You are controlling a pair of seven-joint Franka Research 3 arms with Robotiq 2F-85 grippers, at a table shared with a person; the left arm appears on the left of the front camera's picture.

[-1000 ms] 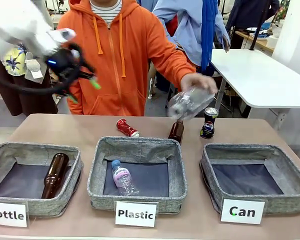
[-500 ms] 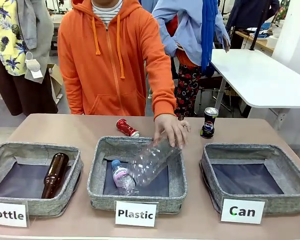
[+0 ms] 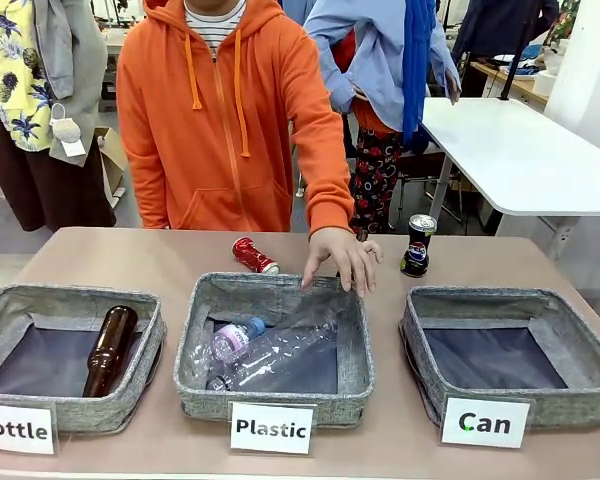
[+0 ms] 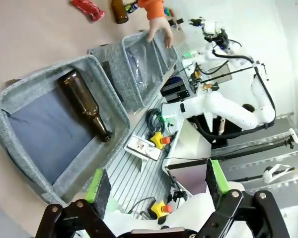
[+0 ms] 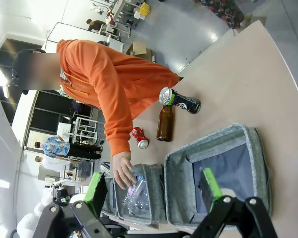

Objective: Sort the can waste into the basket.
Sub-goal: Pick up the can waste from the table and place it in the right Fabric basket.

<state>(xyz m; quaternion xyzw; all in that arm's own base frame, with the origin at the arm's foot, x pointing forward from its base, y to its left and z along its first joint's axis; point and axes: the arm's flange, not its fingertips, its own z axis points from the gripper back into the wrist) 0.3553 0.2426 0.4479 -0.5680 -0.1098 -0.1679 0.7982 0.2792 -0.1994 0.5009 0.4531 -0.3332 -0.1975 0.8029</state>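
Front view: a crushed shiny red metal can point(image 3: 254, 256) lies far centre. An upright dark silver-topped can point(image 3: 417, 245) stands just beyond the right-hand grey fabric "Can" basket point(image 3: 510, 298).

Left wrist view: the left gripper point(image 4: 156, 181) is spread and empty.

Right wrist view: the right gripper point(image 5: 152, 184) gapes empty. It should take the dark can from above, avoiding the person's hand point(image 5: 123, 168).

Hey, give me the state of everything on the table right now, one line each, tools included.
red can: crushed, lying on the table.
dark can: upright on the table.
brown bottle: lying on the table.
Can basket: empty.
Plastic basket: two clear bottles lying inside.
Bottle basket: one glass bottle lying inside.
left tool: open, holding nothing.
right tool: open, holding nothing.
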